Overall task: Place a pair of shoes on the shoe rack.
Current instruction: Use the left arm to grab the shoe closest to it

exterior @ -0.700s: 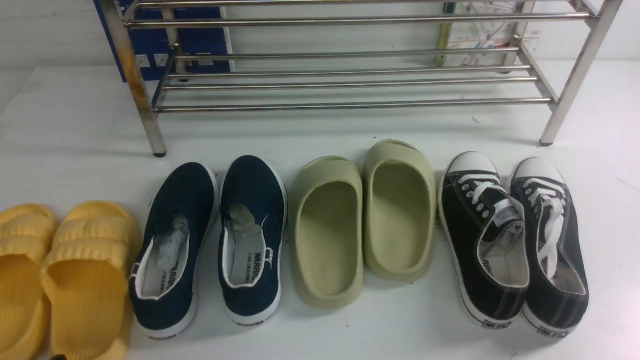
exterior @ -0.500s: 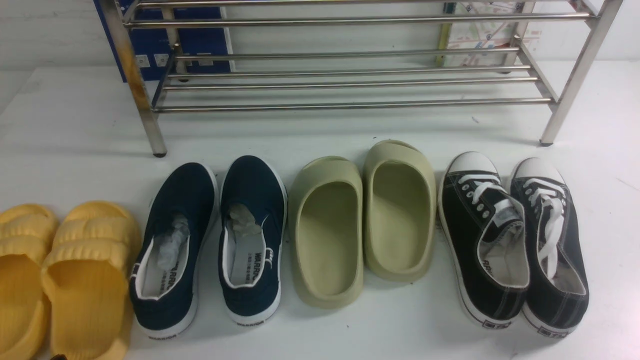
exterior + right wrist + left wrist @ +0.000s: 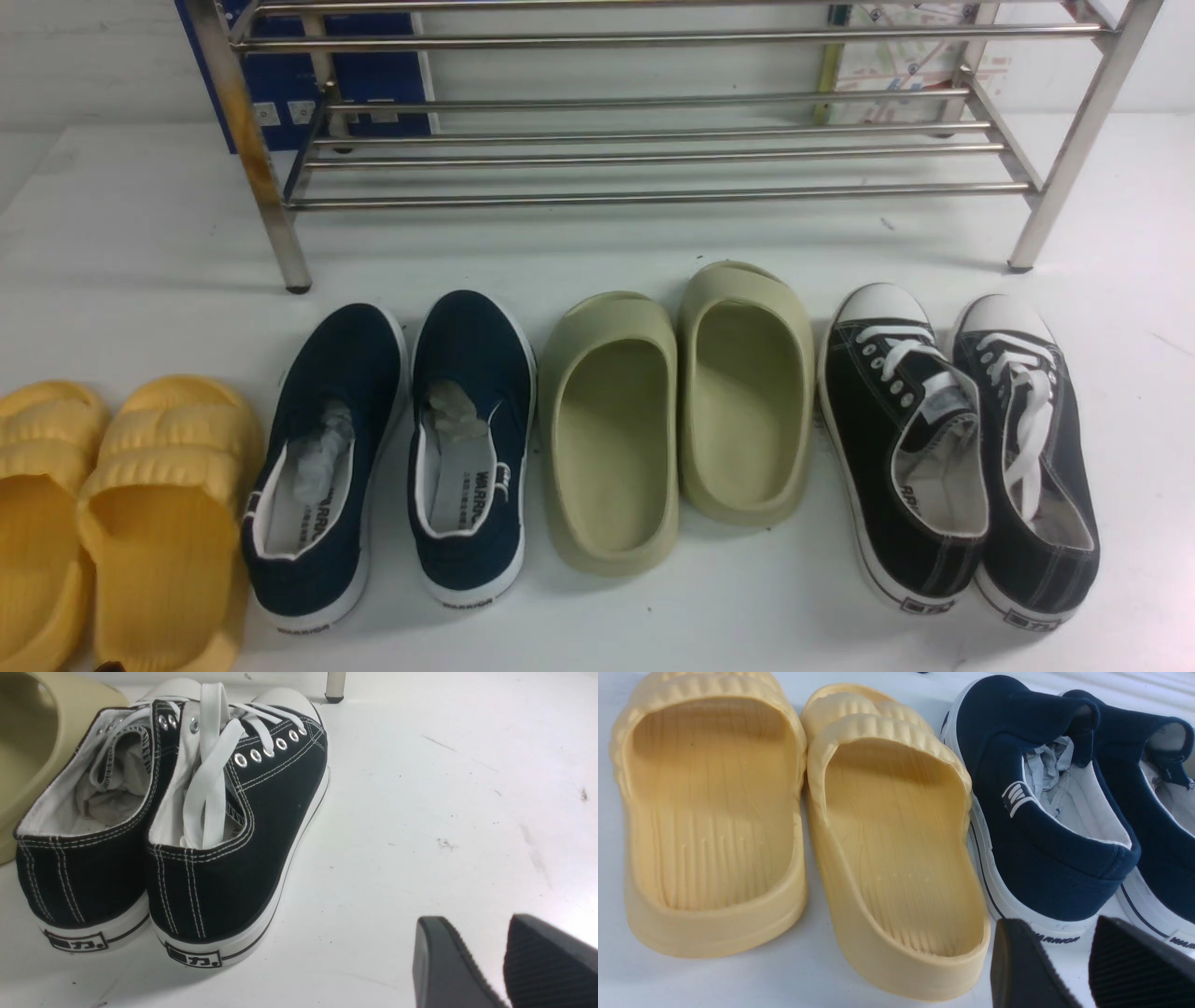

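Observation:
The pair of shoes, two navy slip-ons with white soles, stands side by side left of centre on the white table, toes toward the rack: left shoe [image 3: 322, 467], right shoe [image 3: 471, 439]. The shoe rack [image 3: 653, 197], shiny steel bars on straight legs, stands empty at the back. Neither gripper shows in the front view. In the left wrist view my left gripper [image 3: 1057, 927] is open and empty, just behind the heel of the left navy shoe [image 3: 1031, 858]. My right gripper [image 3: 474, 924] is open and empty over bare table, right of the black sneakers.
Yellow slippers [image 3: 159, 523] lie at the far left, touching the left navy shoe. Olive-green slippers [image 3: 607, 439] sit at centre. Black lace-up sneakers [image 3: 896, 448] stand at right, also in the right wrist view [image 3: 233, 826]. A blue board [image 3: 373, 84] stands behind the rack.

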You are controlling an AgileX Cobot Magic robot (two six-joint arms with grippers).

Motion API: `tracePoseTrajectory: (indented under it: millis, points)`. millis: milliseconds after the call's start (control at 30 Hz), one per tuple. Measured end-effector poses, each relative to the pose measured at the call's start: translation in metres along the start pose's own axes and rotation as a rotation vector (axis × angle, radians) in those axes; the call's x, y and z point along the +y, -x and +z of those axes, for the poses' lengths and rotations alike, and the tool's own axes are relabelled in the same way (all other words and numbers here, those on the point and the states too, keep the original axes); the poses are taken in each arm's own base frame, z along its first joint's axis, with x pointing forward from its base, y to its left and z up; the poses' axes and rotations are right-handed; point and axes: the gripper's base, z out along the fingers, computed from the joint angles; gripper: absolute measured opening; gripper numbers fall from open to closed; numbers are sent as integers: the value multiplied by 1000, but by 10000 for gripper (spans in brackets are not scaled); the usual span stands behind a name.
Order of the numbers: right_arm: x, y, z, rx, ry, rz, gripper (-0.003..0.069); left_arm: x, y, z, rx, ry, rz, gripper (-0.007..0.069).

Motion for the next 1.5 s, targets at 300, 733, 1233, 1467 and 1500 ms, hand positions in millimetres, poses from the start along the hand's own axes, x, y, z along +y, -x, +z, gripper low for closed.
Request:
tracePoseTrajectory:
  millis: [300, 733, 1233, 1467, 1500]
  points:
    - [0, 0, 0, 0, 0, 0, 239, 0, 0, 0, 0, 0, 0, 239]
    - [0, 0, 0, 0, 0, 0, 239, 0, 8, 0, -83, 1, 69, 239]
    - [0, 0, 0, 0, 0, 0, 239, -22, 64, -30, -793, -265, 4, 239]
    - [0, 0, 0, 0, 0, 0, 239, -24, 120, -80, -1112, -350, -263, 239]
    - [0, 0, 0, 0, 0, 0, 239, -27, 131, -87, -1124, -350, -271, 239]
